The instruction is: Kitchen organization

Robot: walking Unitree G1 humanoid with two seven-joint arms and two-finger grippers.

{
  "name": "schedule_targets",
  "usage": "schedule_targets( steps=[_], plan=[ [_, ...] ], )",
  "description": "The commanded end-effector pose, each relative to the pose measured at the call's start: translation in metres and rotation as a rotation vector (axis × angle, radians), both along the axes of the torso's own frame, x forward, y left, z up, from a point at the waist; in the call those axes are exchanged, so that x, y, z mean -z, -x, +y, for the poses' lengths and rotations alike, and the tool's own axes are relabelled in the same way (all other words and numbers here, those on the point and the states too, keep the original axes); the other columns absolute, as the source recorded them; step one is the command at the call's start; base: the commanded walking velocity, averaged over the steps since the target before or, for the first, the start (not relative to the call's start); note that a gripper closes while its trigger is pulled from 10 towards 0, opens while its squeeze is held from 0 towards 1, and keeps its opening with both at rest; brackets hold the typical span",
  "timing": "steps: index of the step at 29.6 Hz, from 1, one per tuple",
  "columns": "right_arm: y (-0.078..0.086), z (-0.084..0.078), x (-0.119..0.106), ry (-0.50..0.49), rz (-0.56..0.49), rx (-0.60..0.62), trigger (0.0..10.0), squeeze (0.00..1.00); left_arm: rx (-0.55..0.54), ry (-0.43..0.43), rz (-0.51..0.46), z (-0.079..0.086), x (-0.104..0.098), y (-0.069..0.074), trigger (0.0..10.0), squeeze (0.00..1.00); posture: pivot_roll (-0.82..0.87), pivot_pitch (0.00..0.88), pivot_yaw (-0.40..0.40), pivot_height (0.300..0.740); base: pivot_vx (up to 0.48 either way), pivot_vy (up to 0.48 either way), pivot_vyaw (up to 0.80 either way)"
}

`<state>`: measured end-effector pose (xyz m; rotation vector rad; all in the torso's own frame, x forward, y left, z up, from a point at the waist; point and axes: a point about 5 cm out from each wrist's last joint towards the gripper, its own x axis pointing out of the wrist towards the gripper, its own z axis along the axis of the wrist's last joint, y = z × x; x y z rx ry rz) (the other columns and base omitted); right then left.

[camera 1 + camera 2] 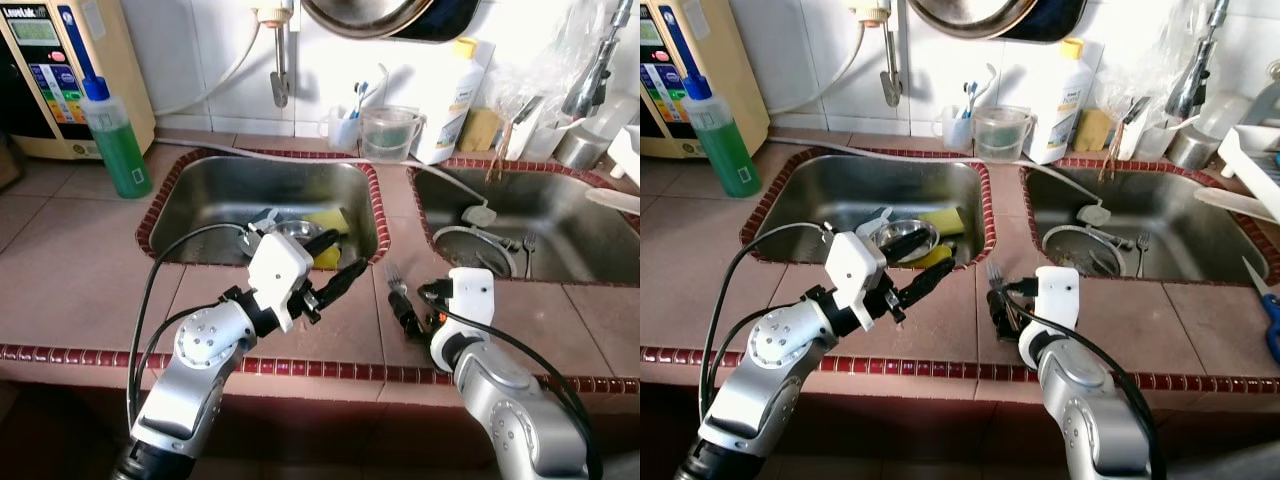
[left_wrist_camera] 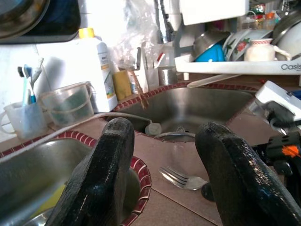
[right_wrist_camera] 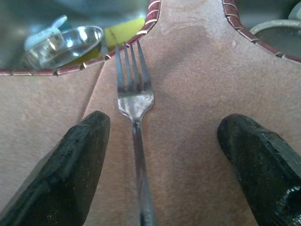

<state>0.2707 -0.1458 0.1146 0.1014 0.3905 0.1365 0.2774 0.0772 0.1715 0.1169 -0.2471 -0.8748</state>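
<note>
A metal fork point(image 3: 134, 99) lies on the tan tile counter point(image 1: 90, 280) between the two sinks, tines pointing toward the wall. My right gripper point(image 3: 164, 121) is low over the counter and open, with the fork's handle lying between its fingers, touching neither. In the left eye view that gripper point(image 1: 405, 310) sits at the handle end of the fork point(image 1: 395, 278). My left gripper point(image 1: 340, 258) hovers open and holds nothing at the front right corner of the left sink point(image 1: 200, 190). That sink contains a small steel bowl point(image 1: 295, 232) and a yellow sponge point(image 1: 330, 220).
The right sink point(image 1: 560, 200) holds a round strainer point(image 1: 470, 245) and another fork point(image 1: 528, 245). A green soap bottle point(image 1: 115, 140) and a water machine point(image 1: 50, 70) stand back left. A white bottle point(image 1: 450, 100) and plastic cup point(image 1: 388, 130) line the wall. Blue scissors point(image 1: 1270, 320) lie far right.
</note>
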Motion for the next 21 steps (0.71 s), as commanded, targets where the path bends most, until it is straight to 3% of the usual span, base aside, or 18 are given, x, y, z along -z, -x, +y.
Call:
schedule_targets(
  steps=[1,5,9,10,13,14,15,17,18,20,21],
  plan=[
    [0.001,-0.015,0.016,0.096,0.074,0.049,10.0,0.0,-0.001,0.013,-0.025,0.0,-0.008,0.0,10.0,0.0,-0.13,0.058,-0.02,0.703,0.0,0.0,0.0],
    [-0.001,-0.02,0.021,0.24,0.064,0.005,10.0,0.0,-0.004,0.02,-0.026,0.0,-0.01,0.0,10.0,0.0,-0.13,0.059,-0.021,0.703,0.0,0.0,0.0],
    [-0.001,-0.019,0.022,0.22,0.063,-0.004,10.0,0.0,-0.008,0.023,-0.026,0.001,-0.011,0.0,10.0,0.0,-0.13,0.063,-0.019,0.703,0.0,0.0,0.0],
    [-0.001,-0.02,0.022,0.222,0.067,-0.001,8.4,0.0,-0.009,0.023,-0.027,0.001,-0.012,0.0,10.0,0.0,-0.13,0.063,-0.019,0.703,0.0,0.0,0.0],
    [-0.003,-0.023,0.021,0.234,0.048,0.012,8.2,0.0,-0.014,0.025,-0.028,0.002,-0.013,-0.001,10.0,0.0,-0.12,0.066,-0.017,0.703,0.0,0.0,0.0],
    [-0.004,-0.025,0.022,0.228,0.055,0.02,6.9,0.0,-0.015,0.027,-0.027,0.002,-0.014,-0.001,10.0,0.0,-0.12,0.068,-0.014,0.703,0.0,0.0,0.0],
    [-0.004,-0.025,0.023,0.227,0.057,0.022,6.9,0.0,-0.015,0.027,-0.027,0.002,-0.014,-0.001,10.0,0.0,-0.12,0.068,-0.014,0.703,0.0,0.0,0.0],
    [-0.004,-0.025,0.023,0.217,0.042,0.021,1.2,0.0,-0.017,0.027,-0.027,0.003,-0.015,-0.001,10.0,0.0,-0.12,0.071,-0.013,0.703,0.0,0.0,0.0],
    [-0.004,-0.026,0.023,0.215,0.038,0.025,2.0,0.0,-0.018,0.028,-0.028,0.003,-0.015,-0.002,10.0,0.0,-0.12,0.071,-0.012,0.703,0.0,0.0,0.0],
    [-0.004,-0.026,0.023,0.192,0.031,0.027,1.6,0.0,-0.02,0.029,-0.028,0.003,-0.016,-0.002,10.0,0.0,-0.12,0.073,-0.01,0.703,0.0,0.0,0.0],
    [-0.004,-0.027,0.024,0.192,0.033,0.04,0.9,0.0,-0.021,0.03,-0.03,0.004,-0.017,-0.003,10.0,0.0,-0.12,0.073,-0.01,0.703,0.0,0.0,0.0]
  ],
)
